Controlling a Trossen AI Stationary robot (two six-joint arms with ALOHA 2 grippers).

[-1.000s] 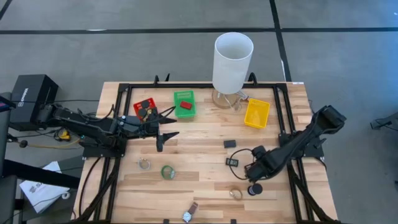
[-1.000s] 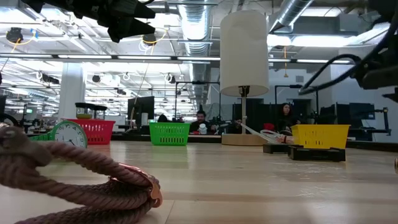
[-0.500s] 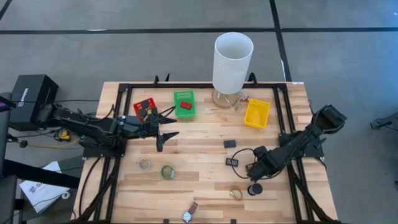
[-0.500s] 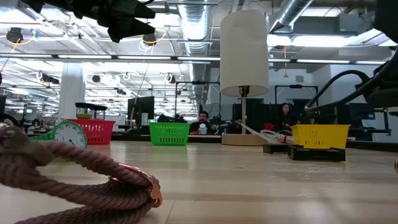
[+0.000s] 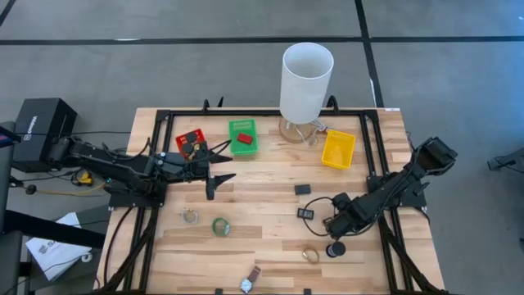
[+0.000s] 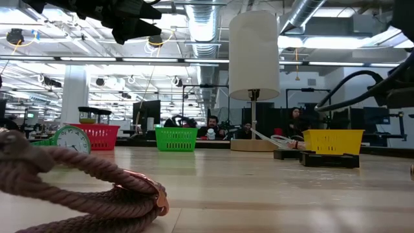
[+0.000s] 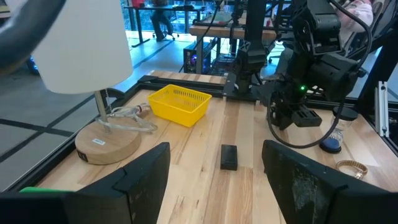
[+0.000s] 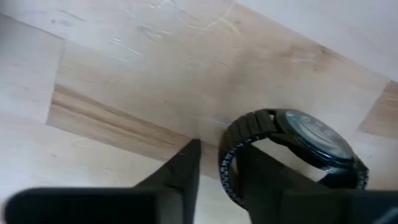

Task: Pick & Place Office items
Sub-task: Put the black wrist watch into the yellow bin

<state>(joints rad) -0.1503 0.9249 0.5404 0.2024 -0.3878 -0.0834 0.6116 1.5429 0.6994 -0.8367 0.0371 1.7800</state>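
A black wristwatch (image 8: 311,140) with a link band stands on edge on the wooden table under my right gripper (image 8: 219,168), near the table's right side. The gripper (image 5: 330,228) points down with its fingers close together: one outside the band, the other inside the band's loop. My left gripper (image 5: 217,164) hangs open above the table by the red bin (image 5: 192,143), with nothing between its fingers (image 7: 146,180). My right gripper comes from above with its fingers astride the watch band (image 8: 227,165), near where it curves away from the case. The finger inside the loop (image 8: 267,183) lies right beside the band, but I cannot tell whether it touches. A strip of table shows between the outer finger and the band.
Around the right gripper lie a black block (image 5: 303,189), a black cylinder (image 5: 336,248) and a gold ring (image 5: 310,255). A green wristwatch and a brown-strapped watch (image 5: 248,281) lie nearer the front. The green bin (image 5: 243,137), yellow bin (image 5: 338,148) and white cylinder (image 5: 307,78) stand at the back.
My right gripper has sunk a little toward the table at the right side, and is still moving slowly as its fingers close. The things on the table have stayed where they were.
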